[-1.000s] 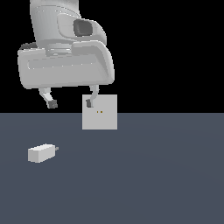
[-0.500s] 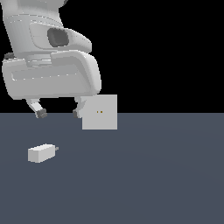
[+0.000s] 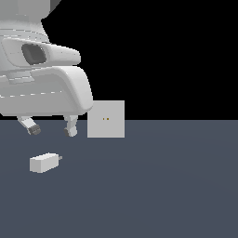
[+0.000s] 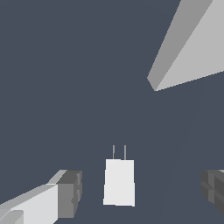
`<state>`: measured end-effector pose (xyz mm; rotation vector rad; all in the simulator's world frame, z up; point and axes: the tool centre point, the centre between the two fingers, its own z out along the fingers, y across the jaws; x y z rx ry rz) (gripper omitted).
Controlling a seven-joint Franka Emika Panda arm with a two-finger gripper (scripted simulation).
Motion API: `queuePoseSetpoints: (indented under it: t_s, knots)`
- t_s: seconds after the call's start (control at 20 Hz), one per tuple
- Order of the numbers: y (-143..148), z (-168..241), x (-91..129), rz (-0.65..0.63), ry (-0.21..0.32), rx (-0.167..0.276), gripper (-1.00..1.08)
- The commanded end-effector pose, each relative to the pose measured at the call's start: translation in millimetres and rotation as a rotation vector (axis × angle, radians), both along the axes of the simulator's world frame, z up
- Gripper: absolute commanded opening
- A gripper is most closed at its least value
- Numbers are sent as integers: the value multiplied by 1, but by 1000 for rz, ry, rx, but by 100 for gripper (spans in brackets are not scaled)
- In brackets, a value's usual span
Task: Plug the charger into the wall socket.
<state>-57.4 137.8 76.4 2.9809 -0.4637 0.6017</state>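
From my seat I see the gripper (image 3: 52, 129) hanging above the dark grey floor (image 3: 162, 186), its jaws spread wide with nothing between the pads and nothing held. In the exterior view the two fingers (image 3: 71, 126) point down from the big white hand body, which fills that view's upper left. The charger (image 3: 43, 162) lies flat on the floor below the gripper, apart from both fingers, with its thin prongs (image 3: 59, 158) facing the exterior view's right, toward the wall socket (image 3: 106, 119). That socket stands upright on the floor well clear of both fingers, and its two small orange dots sit at the plate's centre. In the wrist view the charger (image 4: 119, 182) shows in the gap between the two dark finger pads (image 4: 69, 193), clear of each, prongs leading away from the camera, and the wall socket (image 4: 192, 48) appears as a slanted pale slab farther off.
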Motion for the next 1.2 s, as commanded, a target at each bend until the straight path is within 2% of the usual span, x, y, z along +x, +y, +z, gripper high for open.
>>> queuePoseSetpoints:
  t_s: [0.0, 0.4, 0.85, 1.15]
  knots:
    - [4, -4, 0, -14, -13, -3, 100]
    - [12, -13, 0, -41, -35, -7, 100]
    - [13, -16, 0, -43, -36, -8, 100]
    - [13, -35, -1, -44, -35, -7, 100]
